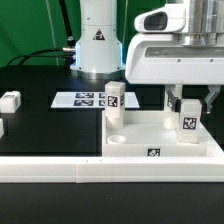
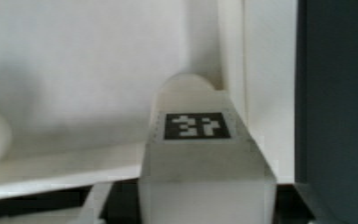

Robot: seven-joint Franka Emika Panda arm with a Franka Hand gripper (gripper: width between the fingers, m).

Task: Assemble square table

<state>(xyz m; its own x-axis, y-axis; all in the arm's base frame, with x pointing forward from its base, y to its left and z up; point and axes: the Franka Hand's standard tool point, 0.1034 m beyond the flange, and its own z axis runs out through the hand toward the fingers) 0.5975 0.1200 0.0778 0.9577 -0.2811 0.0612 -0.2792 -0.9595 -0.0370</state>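
Your claw (image 1: 189, 107) had closed partway onto the small white tagged plastic leg block (image 1: 188, 121), held upright between its fingers. The block stood over the large white square plastic tabletop (image 1: 150, 130), toward the exterior view's right.

white arm (image 1: 95, 55) with black triangle sticker (image 1: 100, 35), boxy white wrist housing (image 1: 165, 55), dark claw (image 1: 190, 104).

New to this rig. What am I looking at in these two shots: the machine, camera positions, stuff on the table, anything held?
The machine is a single robot arm with a two-finger gripper. The exterior view is shot from off the arm, and the wrist view looks down past the fingers. On the black table are a white square tabletop with an upright leg on its corner, a loose leg, the marker board and a front rail. The gripper looks closed on a second tagged leg.
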